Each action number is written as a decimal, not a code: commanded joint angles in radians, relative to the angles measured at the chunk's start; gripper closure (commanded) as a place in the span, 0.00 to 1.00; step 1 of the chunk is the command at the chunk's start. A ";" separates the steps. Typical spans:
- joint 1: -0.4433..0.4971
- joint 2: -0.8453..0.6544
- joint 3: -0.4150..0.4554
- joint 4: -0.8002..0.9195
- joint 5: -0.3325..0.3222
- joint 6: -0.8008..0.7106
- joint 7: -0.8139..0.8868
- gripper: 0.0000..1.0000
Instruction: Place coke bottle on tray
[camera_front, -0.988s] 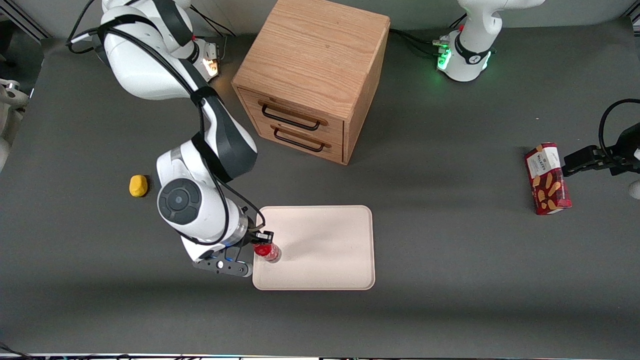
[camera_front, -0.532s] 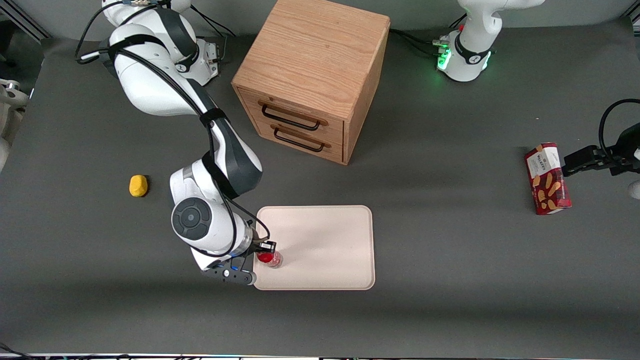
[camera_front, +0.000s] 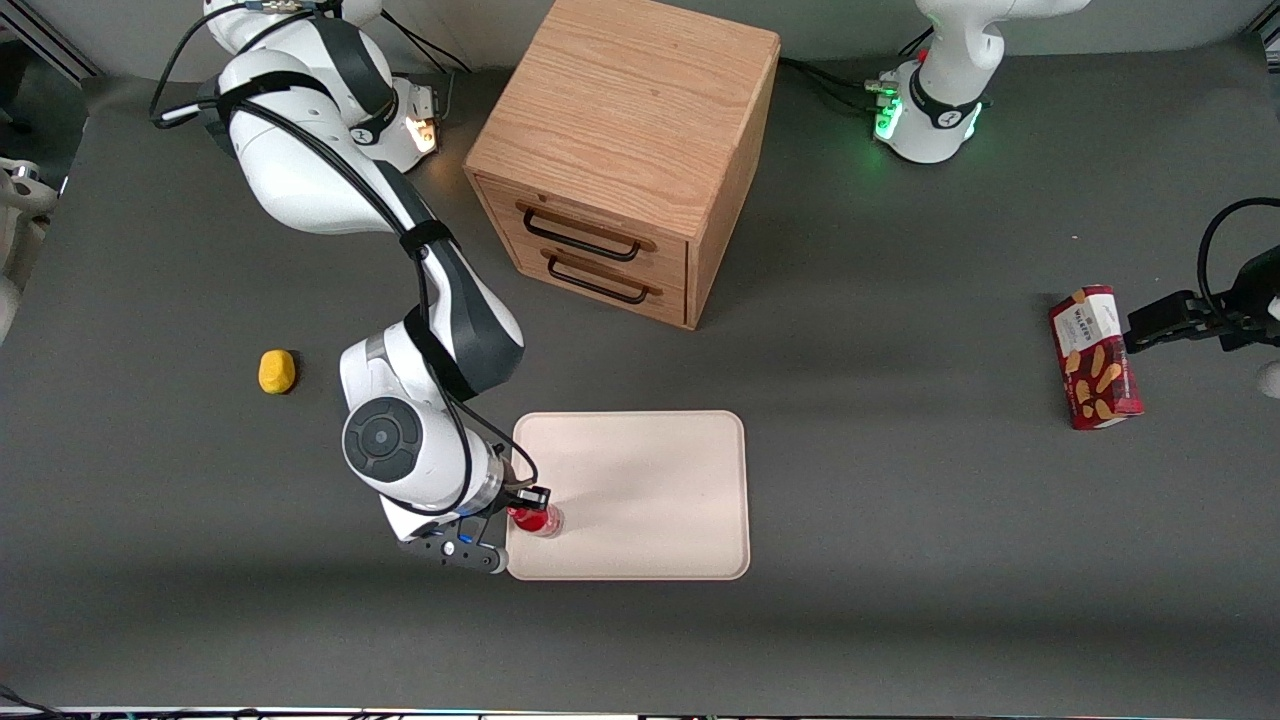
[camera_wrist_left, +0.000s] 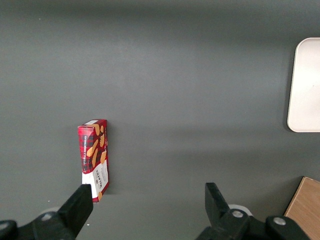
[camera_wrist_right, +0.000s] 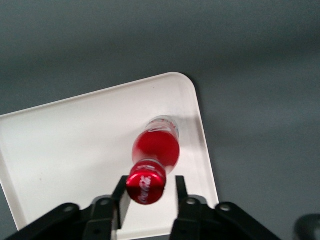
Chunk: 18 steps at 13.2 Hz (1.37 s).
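The coke bottle (camera_front: 540, 520) stands upright on the cream-pink tray (camera_front: 650, 490), near the tray's corner nearest the working arm and the front camera. In the right wrist view its red cap and red body (camera_wrist_right: 155, 150) rise from the tray (camera_wrist_right: 75, 140). My right gripper (camera_front: 528, 508) is over the bottle, its fingers on either side of the cap (camera_wrist_right: 148, 187). The jaws are open: one finger lies against the cap and a narrow gap shows at the other. The tray's edge also shows in the left wrist view (camera_wrist_left: 306, 85).
A wooden two-drawer cabinet (camera_front: 625, 150) stands farther from the front camera than the tray. A small yellow object (camera_front: 277, 371) lies toward the working arm's end. A red snack box (camera_front: 1095, 357) lies toward the parked arm's end, also in the left wrist view (camera_wrist_left: 95, 157).
My gripper came down with the bottle onto the tray's corner area. The bottle now stands on the tray, and the arm has barely moved in the last half second.
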<state>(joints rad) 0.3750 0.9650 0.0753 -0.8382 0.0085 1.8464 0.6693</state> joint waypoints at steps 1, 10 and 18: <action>0.004 -0.017 -0.002 -0.013 -0.013 0.011 0.036 0.01; 0.004 -0.306 0.000 -0.013 -0.068 -0.413 0.033 0.00; -0.014 -0.618 -0.083 -0.097 -0.107 -0.685 -0.191 0.00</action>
<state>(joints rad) 0.3729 0.4410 0.0473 -0.8250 -0.0895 1.1668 0.5975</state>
